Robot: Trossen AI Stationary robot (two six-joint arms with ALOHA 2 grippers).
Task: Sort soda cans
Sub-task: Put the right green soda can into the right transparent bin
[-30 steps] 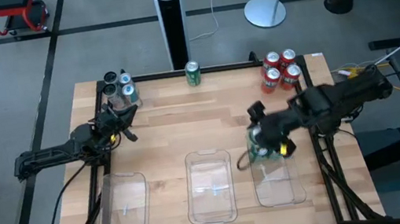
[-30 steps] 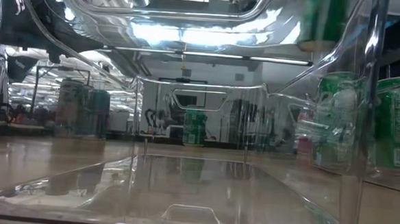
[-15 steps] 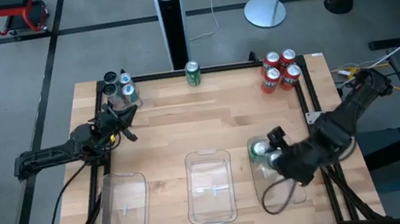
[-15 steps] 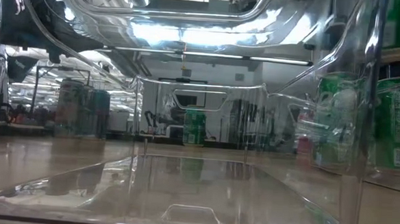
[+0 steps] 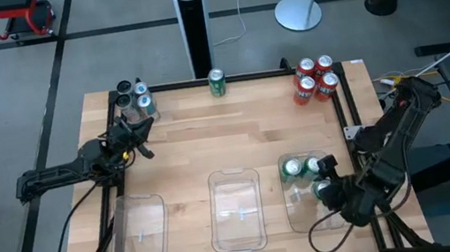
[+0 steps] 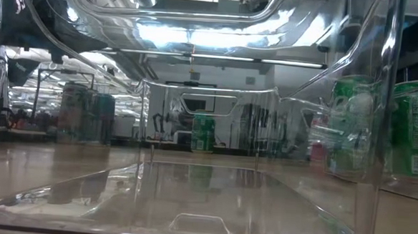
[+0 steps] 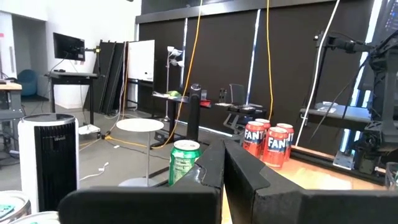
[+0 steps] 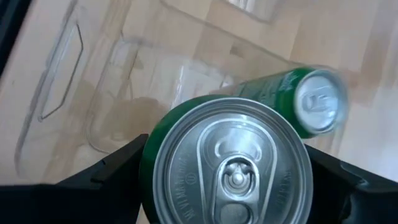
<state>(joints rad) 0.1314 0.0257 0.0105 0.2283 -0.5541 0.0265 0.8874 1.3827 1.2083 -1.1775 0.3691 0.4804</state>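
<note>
Green can (image 8: 227, 165) sits clamped in the right claw (image 5: 328, 184) over the right-hand clear tray (image 5: 314, 216), beside two green cans (image 5: 301, 167) already there; lowering and releasing it seems the step in hand. Farther off, the left claw (image 5: 139, 139) waits pinched empty. One green can (image 5: 217, 82) remains at the bench's (image 5: 235, 133) far edge, next to fetch.

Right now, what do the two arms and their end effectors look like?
Both arms are dark, jointed links with black cables trailing off. The left end effector has angular matte-black fingers with yellow marks behind it. The right end effector is black too, with a looping black cable.
</note>
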